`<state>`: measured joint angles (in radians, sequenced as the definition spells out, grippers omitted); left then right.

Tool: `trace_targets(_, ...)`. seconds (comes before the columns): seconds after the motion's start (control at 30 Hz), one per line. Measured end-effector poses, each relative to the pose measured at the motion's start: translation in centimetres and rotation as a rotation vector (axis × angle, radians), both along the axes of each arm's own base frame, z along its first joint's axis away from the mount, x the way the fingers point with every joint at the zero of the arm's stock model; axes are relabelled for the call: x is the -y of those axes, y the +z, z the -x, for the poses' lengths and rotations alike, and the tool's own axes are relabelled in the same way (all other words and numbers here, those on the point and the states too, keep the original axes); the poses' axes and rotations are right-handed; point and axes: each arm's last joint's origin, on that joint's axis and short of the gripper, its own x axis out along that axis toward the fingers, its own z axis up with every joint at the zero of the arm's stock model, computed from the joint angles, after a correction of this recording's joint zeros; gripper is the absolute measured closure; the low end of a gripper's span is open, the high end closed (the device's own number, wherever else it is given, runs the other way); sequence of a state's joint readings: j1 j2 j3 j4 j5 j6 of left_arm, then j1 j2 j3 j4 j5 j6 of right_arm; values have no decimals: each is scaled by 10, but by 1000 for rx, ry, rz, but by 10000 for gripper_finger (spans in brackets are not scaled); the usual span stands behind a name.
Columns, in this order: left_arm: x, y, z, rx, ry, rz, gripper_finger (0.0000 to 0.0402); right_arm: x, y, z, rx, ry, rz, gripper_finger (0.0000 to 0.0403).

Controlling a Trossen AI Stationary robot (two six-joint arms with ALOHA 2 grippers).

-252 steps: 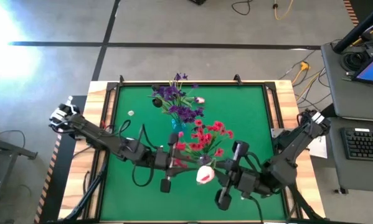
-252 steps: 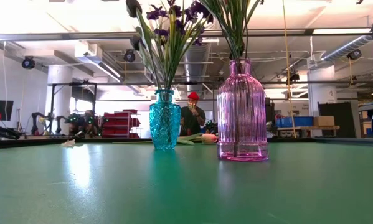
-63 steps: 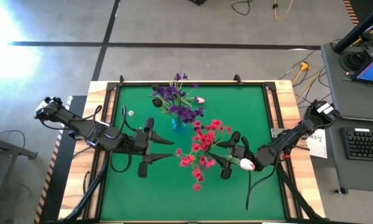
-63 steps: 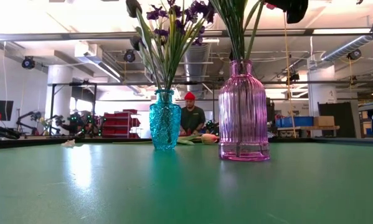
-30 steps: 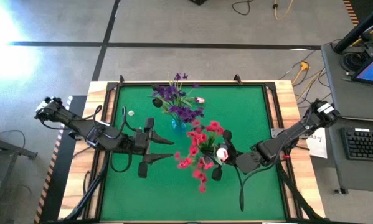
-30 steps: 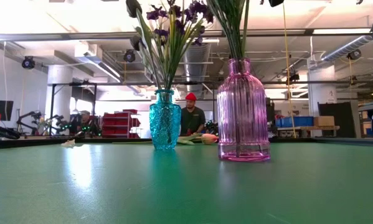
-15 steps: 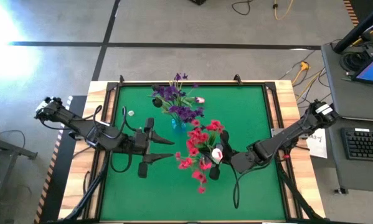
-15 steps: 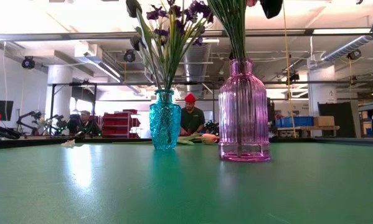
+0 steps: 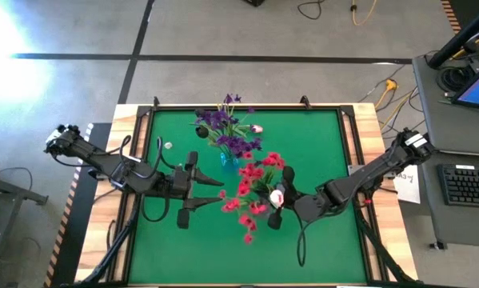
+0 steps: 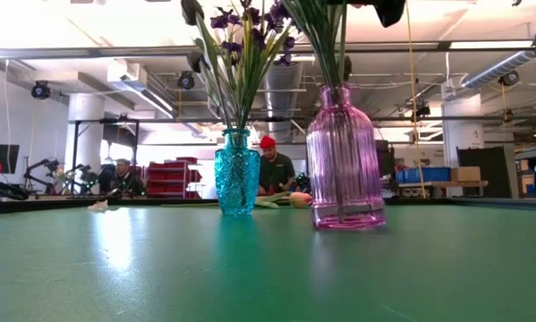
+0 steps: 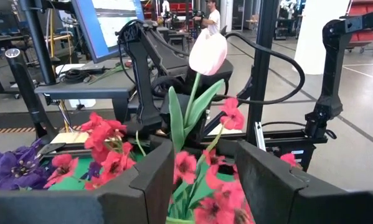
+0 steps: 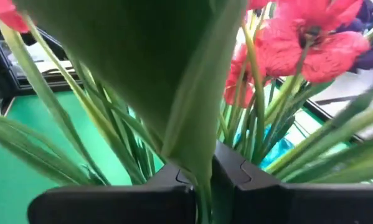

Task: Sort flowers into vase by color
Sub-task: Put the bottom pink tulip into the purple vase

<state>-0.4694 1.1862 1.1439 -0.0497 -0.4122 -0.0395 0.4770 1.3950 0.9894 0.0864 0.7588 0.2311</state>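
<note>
A pink glass vase [image 10: 344,161] holds red flowers [image 9: 253,186] near the table's middle. A blue vase [image 10: 238,172] with purple flowers [image 9: 223,132] stands beyond it. My right gripper [image 9: 281,202] is above the pink vase, among the red flowers, shut on a white-pink tulip [image 11: 208,51] that stands upright. A second tulip [image 9: 257,128] lies on the mat at the far side. My left gripper [image 9: 209,193] is open and empty to the left of the pink vase, facing it. My right gripper pinches the tulip's green stem and leaf [image 12: 202,163] between its two fingers, coming roughly level from the table's right side. The tulip stands upright, with the bud [image 9: 277,196] above the fingers. Its stem runs down among the red stems, and its lower end is hidden.
The green mat [image 9: 319,144] is bounded by a wooden frame with a dark rail. A small white scrap [image 9: 168,146] lies at the far left. In the low view, people stand in the room beyond the table.
My right gripper has moved down and a little toward the table's far side, in among the red flowers. The red flowers have swung toward the left, and the pink vase has shifted slightly left in the low view.
</note>
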Motion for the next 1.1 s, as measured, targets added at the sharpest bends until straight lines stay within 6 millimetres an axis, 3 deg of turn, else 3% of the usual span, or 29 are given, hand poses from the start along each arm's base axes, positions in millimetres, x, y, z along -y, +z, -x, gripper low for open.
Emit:
trace_targets(0.87, 0, -1, 0, -6, 0, -3, 242, 4, 21, 11, 68, 37, -124, 391)
trace_targets(1.1, 7, -12, -1, -60, -23, -28, 242, 6, 23, 15, 57, 39, -122, 391)
